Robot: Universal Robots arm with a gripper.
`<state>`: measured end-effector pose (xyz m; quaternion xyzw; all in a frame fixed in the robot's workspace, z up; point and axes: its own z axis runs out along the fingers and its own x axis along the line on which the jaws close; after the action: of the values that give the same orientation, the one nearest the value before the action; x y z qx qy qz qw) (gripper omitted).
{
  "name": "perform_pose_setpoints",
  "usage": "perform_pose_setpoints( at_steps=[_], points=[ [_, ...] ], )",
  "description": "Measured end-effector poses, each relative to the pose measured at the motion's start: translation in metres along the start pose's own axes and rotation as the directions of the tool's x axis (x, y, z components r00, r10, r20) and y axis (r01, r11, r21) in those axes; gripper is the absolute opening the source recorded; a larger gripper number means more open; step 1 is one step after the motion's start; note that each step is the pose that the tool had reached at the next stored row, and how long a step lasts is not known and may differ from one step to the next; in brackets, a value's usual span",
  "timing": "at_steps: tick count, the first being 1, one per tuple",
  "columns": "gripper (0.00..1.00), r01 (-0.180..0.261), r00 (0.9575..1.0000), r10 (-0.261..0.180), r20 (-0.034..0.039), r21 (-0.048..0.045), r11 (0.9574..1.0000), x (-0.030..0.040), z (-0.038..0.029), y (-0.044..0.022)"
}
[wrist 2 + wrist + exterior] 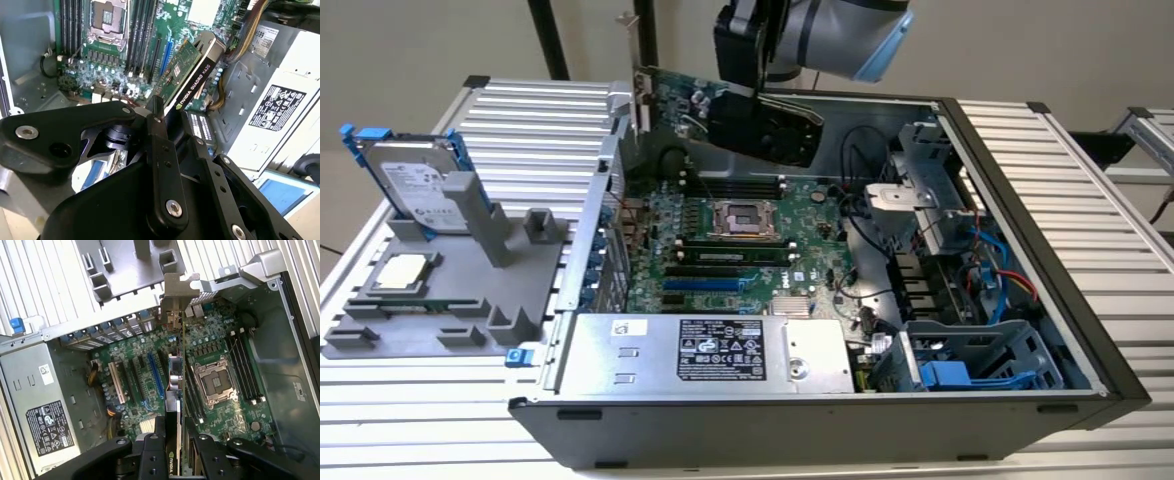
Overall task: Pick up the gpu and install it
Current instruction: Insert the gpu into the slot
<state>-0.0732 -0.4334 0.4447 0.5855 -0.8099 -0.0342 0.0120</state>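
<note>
The gpu (720,112) is a green card with a black cooler block and a silver bracket at the end toward the exterior view's left. It hangs tilted in the air above the open computer case (1014,200), over the back part of the motherboard (734,240). My gripper (750,78) is shut on the gpu's upper edge from above. In the first wrist view the gpu (175,380) appears edge-on between my black fingers (152,450), above the expansion slots (156,375). In the second wrist view the gpu (192,75) sticks out past my gripper (175,130).
A silver power supply (707,350) fills the case's near side, with drive cages and cables (961,270) at the exterior view's right. Outside the case, a grey fixture (440,300) holds a hard drive with blue clips (420,185) and a small square silver chip (403,272).
</note>
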Motion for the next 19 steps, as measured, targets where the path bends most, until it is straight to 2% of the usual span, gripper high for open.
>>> perform_pose_setpoints(
  at_steps=[10, 19],
  points=[
    [0.0, 0.05, 0.9987, -0.05, -0.0035, -0.0011, 0.9987, 0.0, 0.0, 0.0],
    [0.0, 0.096, 0.9954, -0.096, -0.0066, -0.0023, 0.9954, 0.0, 0.0, 0.0]
  ],
)
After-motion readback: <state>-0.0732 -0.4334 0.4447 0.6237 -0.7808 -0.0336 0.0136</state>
